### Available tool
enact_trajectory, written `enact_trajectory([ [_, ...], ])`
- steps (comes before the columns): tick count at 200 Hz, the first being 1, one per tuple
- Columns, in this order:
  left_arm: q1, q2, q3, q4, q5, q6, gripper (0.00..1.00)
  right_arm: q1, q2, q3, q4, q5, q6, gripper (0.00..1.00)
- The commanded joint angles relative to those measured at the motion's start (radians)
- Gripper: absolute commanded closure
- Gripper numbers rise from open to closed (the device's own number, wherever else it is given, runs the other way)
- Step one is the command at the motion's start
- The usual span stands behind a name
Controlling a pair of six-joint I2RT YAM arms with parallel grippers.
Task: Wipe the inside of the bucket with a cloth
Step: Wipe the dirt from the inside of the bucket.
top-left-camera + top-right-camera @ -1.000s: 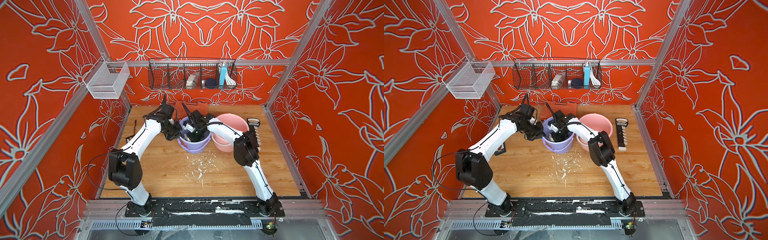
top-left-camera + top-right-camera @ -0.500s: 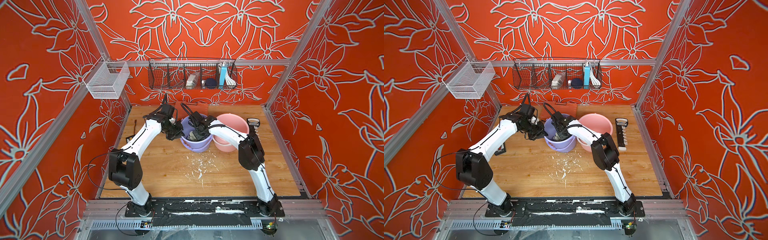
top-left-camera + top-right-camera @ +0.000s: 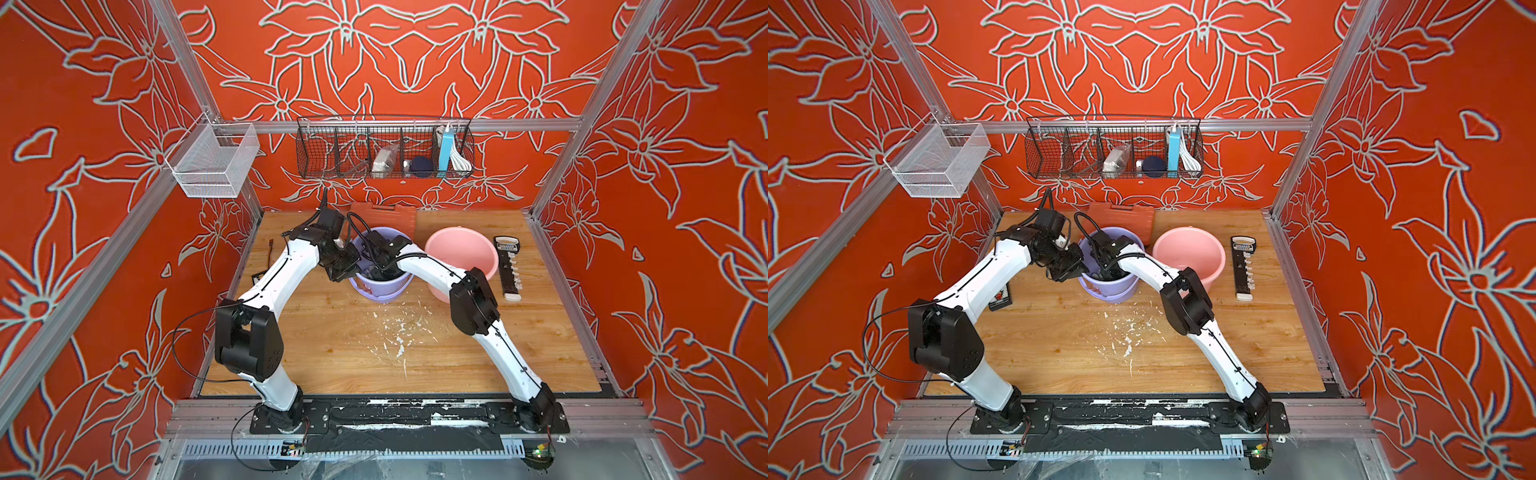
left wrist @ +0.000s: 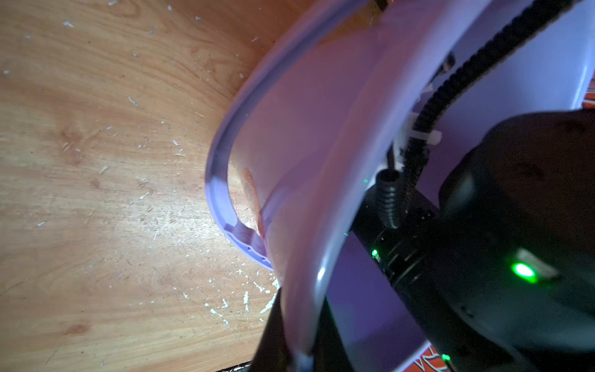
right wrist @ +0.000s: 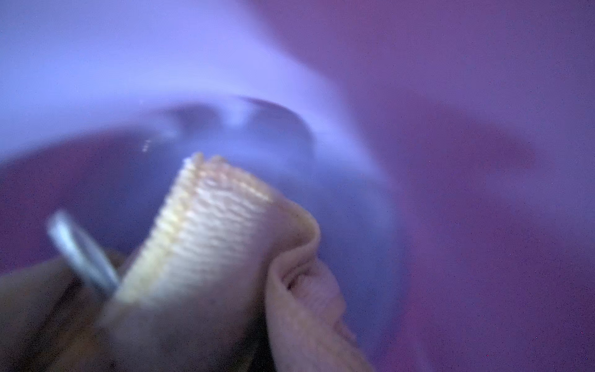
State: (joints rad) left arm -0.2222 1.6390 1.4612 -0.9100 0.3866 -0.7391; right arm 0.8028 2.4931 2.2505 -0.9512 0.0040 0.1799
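The purple bucket stands at the back middle of the wooden table in both top views. My left gripper is shut on its left rim, with the rim pinched between the two dark fingers. My right gripper reaches down inside the bucket and is shut on the cloth. In the right wrist view the cream-beige cloth bunches up against the bucket's purple inner wall and hides the fingers. From the top views the cloth is hidden by the arm.
A pink bucket stands just right of the purple one, with a power strip further right. An orange case lies behind. Wire baskets hang on the walls. White scraps litter the table's middle.
My right arm has swung inside the bucket, elbow going right and then back left, with the cloth in its grip. The left gripper has stayed on the rim; the bucket shifted slightly left.
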Motion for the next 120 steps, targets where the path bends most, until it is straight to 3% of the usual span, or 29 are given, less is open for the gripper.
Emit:
enact_trajectory([
  [1,-0.043,-0.055,-0.025,-0.078,0.140,0.112,1.00,0.032,-0.005,-0.037,0.129,-0.458,0.010,1.00],
  [18,-0.042,-0.066,-0.035,-0.071,0.125,0.110,1.00,0.032,-0.066,-0.104,0.210,-0.623,0.021,1.00],
  [67,-0.032,-0.071,-0.021,-0.078,0.091,0.112,1.00,-0.034,-0.220,-0.270,0.307,-0.847,0.009,1.00],
  [88,-0.029,-0.074,-0.030,-0.077,0.087,0.116,1.00,-0.080,-0.279,-0.346,0.400,-0.896,0.069,1.00],
  [120,-0.029,-0.070,-0.038,-0.070,0.101,0.117,1.00,-0.094,-0.290,-0.332,0.445,-0.843,0.102,1.00],
])
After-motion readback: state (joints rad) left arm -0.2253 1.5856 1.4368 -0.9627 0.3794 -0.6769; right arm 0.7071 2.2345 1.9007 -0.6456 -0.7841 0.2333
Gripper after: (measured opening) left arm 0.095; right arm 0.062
